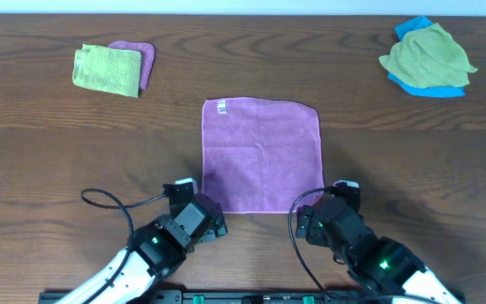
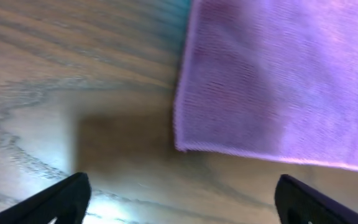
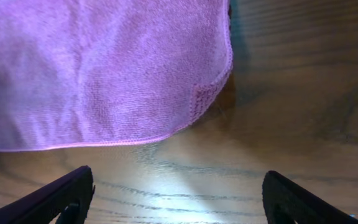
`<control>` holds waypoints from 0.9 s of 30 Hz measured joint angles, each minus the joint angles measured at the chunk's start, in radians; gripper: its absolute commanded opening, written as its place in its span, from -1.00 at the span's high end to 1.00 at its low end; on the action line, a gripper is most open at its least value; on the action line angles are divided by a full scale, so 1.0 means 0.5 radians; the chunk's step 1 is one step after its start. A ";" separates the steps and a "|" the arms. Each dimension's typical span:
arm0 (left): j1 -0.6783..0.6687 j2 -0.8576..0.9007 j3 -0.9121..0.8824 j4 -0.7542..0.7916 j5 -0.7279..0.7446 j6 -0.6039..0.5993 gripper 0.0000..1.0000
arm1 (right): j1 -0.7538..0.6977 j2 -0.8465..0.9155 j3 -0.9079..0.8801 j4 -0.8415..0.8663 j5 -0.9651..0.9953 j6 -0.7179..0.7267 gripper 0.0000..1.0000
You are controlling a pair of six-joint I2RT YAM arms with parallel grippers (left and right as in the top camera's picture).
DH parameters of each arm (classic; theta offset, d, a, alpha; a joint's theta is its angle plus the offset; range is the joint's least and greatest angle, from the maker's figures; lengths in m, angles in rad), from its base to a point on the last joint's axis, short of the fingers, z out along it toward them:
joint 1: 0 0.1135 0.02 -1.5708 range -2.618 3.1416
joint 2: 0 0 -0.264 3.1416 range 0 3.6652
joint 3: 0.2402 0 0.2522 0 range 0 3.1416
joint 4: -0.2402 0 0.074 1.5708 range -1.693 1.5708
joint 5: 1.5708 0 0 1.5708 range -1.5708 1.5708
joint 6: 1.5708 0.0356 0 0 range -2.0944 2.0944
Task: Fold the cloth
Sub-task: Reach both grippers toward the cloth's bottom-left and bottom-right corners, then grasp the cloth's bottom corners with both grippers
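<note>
The left fingers point(image 2: 67, 199) and right fingers point(image 3: 67, 193) are both spread wide and empty, each poised just short of a near corner of the cloth point(image 1: 262, 156). It lies flat and square in the middle of the surface point(image 1: 57, 152), with its label point(image 1: 222, 106) at the far left corner. It looks light, limp and fuzzy, so it would likely sag when lifted. Pinching both near corners low against the wood seems best.

One desk point(image 1: 40, 152) carries five cloths: one flat lilac cloth point(image 1: 262, 156), a second purple cloth point(image 1: 146, 61), two lime-green cloths point(image 1: 106, 69) point(image 1: 427, 56), one blue cloth point(image 1: 412, 29). Two arms point(image 1: 154, 245) point(image 1: 369, 249) show.
</note>
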 measured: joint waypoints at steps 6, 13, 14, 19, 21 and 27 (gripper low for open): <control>0.064 0.172 0.000 0.146 0.028 -0.113 -0.90 | -0.066 0.085 -0.001 0.027 -0.018 0.001 -0.69; 0.067 0.211 0.000 0.143 0.056 -0.237 -0.93 | -0.120 0.097 -0.001 -0.014 -0.021 0.002 -0.88; 0.068 0.211 0.000 0.146 0.056 -0.238 -0.93 | -0.120 0.097 -0.001 -0.015 -0.021 0.002 -0.88; 0.069 0.211 0.000 0.240 0.056 -0.269 -0.91 | -0.120 0.097 -0.001 -0.016 -0.019 0.001 -0.78; 0.069 0.211 0.000 0.282 0.056 -0.273 -0.91 | -0.120 0.097 -0.001 -0.016 -0.018 0.001 -0.74; 0.070 0.231 0.000 0.292 0.056 -0.279 -0.98 | -0.123 0.097 -0.001 -0.015 -0.018 0.002 -0.64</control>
